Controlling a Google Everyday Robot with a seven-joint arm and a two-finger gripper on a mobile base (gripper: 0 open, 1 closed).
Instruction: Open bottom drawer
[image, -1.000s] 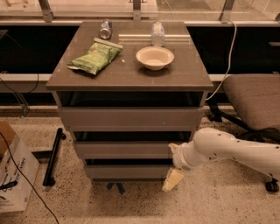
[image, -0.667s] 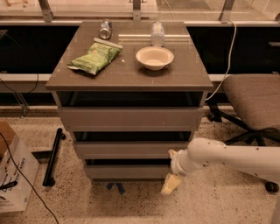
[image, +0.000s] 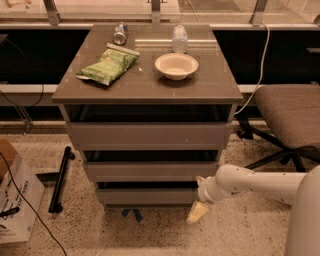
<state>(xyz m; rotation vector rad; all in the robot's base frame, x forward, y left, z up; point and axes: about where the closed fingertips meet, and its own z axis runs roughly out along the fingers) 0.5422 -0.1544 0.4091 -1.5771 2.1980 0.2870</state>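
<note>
The cabinet has three grey-brown drawer fronts. The bottom drawer (image: 147, 195) is the lowest and smallest-looking front, flat and without a handle, with a dark gap above it. The middle drawer (image: 150, 171) and the taller top drawer (image: 148, 135) sit above it. My gripper (image: 197, 212) hangs low at the bottom drawer's right end, just in front of the cabinet's lower right corner, near the floor. Its cream-coloured tip points down and left. My white arm (image: 255, 183) reaches in from the right.
On the cabinet top (image: 215, 90) lie a green chip bag (image: 107, 66), a white bowl (image: 176, 65), a can (image: 120, 33) and a clear bottle (image: 179, 38). An office chair (image: 290, 112) stands at the right. A cardboard box (image: 15, 195) and a black bar (image: 61, 179) lie at the left on the floor.
My arm has sunk a little and drawn slightly nearer the cabinet's lower right corner. The drawers look the same as before.
</note>
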